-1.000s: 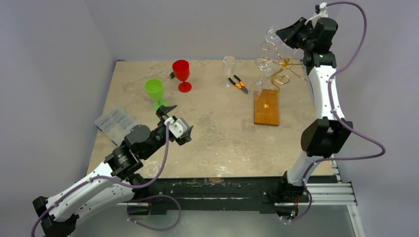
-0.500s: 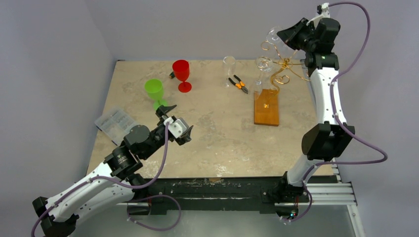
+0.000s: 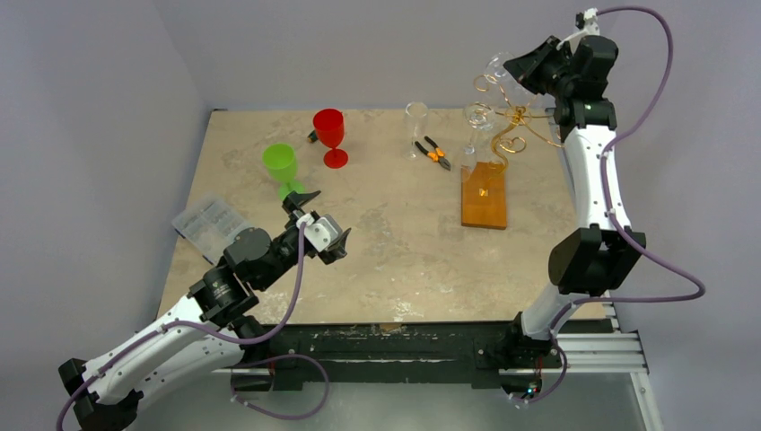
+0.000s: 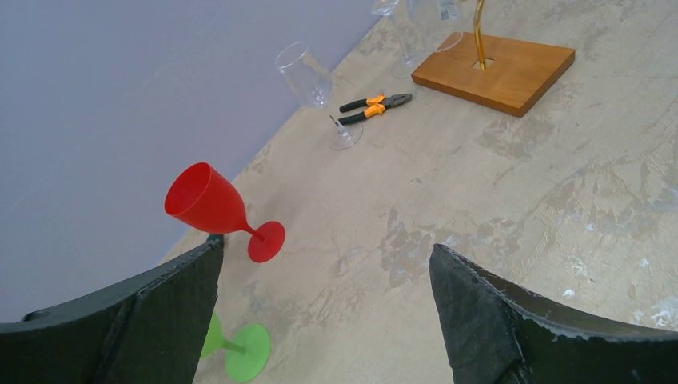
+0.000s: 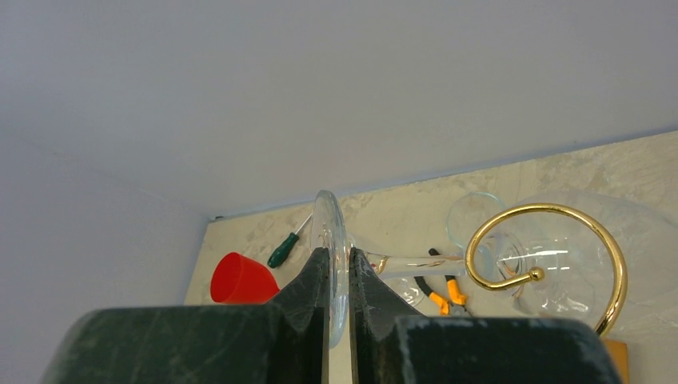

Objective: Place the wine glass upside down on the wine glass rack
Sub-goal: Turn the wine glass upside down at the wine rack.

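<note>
My right gripper [image 3: 523,68] is raised high at the back right, shut on the round foot of a clear wine glass [image 5: 331,228]. The glass lies sideways; its stem runs right through a gold spiral arm [image 5: 552,210] to the bowl [image 5: 632,240]. From above, that wine glass [image 3: 496,68] hangs just over the wine glass rack [image 3: 511,126], whose gold wire rises from a wooden base [image 3: 485,197]. Another clear glass [image 3: 478,117] hangs on the rack. My left gripper [image 3: 316,221] is open high over the table's left side, holding nothing.
On the table's back left stand a red glass [image 3: 330,135] and a green glass [image 3: 282,167], with a green-handled screwdriver [image 5: 284,250] behind. A clear glass [image 3: 416,121] and orange pliers [image 3: 433,153] sit left of the rack. A clear plastic box [image 3: 208,223] lies at the left edge.
My right arm has hardly moved, still holding the glass over the rack. The left arm has not moved.
</note>
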Controlling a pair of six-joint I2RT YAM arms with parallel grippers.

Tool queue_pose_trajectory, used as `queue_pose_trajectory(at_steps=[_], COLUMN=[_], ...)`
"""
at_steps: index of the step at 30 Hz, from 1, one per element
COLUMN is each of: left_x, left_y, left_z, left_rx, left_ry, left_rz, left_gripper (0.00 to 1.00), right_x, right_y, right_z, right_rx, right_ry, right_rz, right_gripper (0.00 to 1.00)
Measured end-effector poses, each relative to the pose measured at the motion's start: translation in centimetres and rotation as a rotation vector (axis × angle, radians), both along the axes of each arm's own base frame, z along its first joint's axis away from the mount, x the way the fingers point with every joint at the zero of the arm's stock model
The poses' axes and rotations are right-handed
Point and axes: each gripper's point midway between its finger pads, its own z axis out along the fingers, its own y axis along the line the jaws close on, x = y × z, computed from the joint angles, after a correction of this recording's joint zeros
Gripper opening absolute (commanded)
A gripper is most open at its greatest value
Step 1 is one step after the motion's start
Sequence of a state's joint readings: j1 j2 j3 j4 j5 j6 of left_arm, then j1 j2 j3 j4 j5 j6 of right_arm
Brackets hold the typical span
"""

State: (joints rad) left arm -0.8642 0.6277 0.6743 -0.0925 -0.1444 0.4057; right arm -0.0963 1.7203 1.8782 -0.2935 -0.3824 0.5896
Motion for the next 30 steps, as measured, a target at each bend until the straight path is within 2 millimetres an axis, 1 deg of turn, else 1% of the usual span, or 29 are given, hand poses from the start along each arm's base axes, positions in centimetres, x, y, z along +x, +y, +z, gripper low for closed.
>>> queue_pose_trajectory(at_steps=[4,10,13,17,23,30], left_x=[0.0,-0.1,-0.1,-0.1,-0.1,-0.1], left_y=[0.0,0.0,0.1,0.1,0.1,0.1], left_z=[0.0,0.1,0.2,0.2,0.2,0.2], left_rx=[-0.001,-0.004,-0.005,-0.006,-0.007,-0.006], left_ry=[0.0,-0.003,-0.004,-0.005,-0.006,-0.005], left_rz=[0.0,-0.002,-0.002,-0.003,-0.003,-0.003], left_gripper=[0.97,0.97,0.97,0.97,0.97,0.97], right_x=[-0.5,-1.6,-2.2,-2.3,-2.3,-2.2], right_y=[0.0,-0.2,-0.3,-0.6,-1.4,-2.8], right_z=[0.3,1.5,1.7,1.5,0.2,0.3], right_rx=[-0.002,-0.006,-0.004,-0.004,0.001,0.018], right_ry=[0.0,-0.012,-0.01,-0.005,0.027,0.03], right_rz=[-0.003,-0.022,-0.028,-0.039,-0.057,-0.087], right_gripper=[0.0,0.0,0.0,0.0,0.0,0.0])
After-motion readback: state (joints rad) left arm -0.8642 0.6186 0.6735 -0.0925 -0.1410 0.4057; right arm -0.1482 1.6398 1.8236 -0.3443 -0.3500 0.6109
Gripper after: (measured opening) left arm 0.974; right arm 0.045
